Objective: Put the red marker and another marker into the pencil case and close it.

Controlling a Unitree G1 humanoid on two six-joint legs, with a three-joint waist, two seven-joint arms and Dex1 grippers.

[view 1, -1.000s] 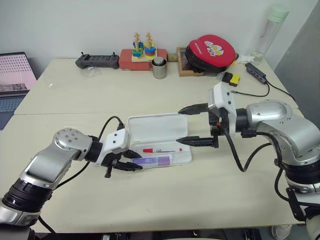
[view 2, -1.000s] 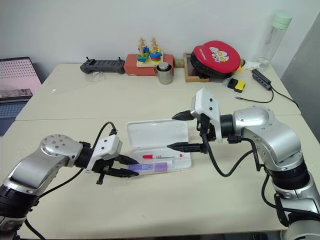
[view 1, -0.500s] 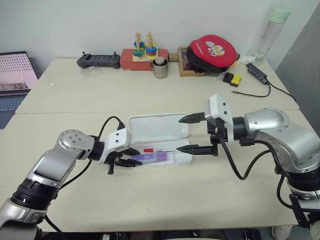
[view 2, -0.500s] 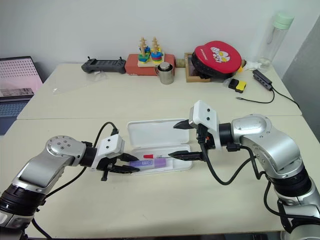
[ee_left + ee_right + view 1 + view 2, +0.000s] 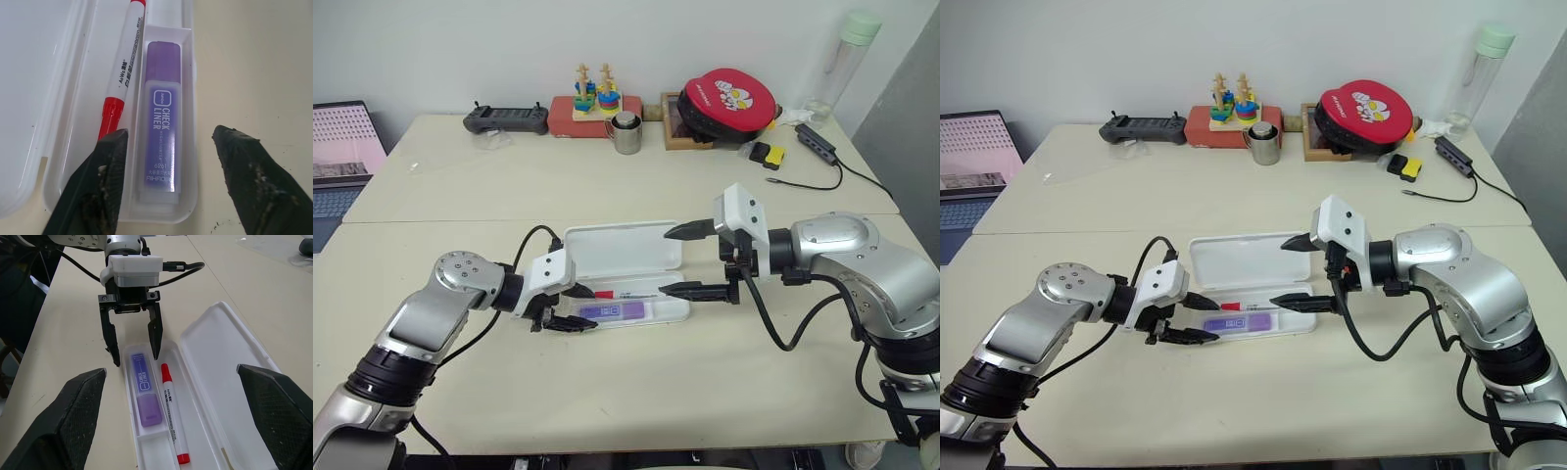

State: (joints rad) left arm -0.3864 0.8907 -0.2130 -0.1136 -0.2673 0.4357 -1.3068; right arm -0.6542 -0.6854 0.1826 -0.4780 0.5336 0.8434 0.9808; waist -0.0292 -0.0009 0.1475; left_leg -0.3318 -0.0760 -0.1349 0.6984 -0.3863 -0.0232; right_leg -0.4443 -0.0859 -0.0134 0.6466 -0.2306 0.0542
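Note:
The white pencil case point(image 5: 623, 251) lies open mid-table, its lid folded back. In its tray point(image 5: 192, 73) rest the red marker point(image 5: 122, 73) and, on the near side, the purple marker point(image 5: 161, 127). My left gripper point(image 5: 168, 132) is open at the case's left end, its fingers point(image 5: 98, 186) either side of the purple marker's end without gripping it. At the case's right end my right gripper point(image 5: 664, 262) stands wide open. One of its fingers is over the lid's right corner and the other is at the tray's right end. It holds nothing.
Along the table's back edge stand a black controller point(image 5: 504, 119), a red box with a stacking toy point(image 5: 592, 103), a metal cup point(image 5: 626, 133), a red pouch point(image 5: 724, 98) and a bottle point(image 5: 842, 59). A laptop point(image 5: 342, 147) sits far left, and a cable hub point(image 5: 813, 142) far right.
My left gripper carried the purple marker into the tray, then opened and let it go. The marker now lies in the case. The right gripper stayed open.

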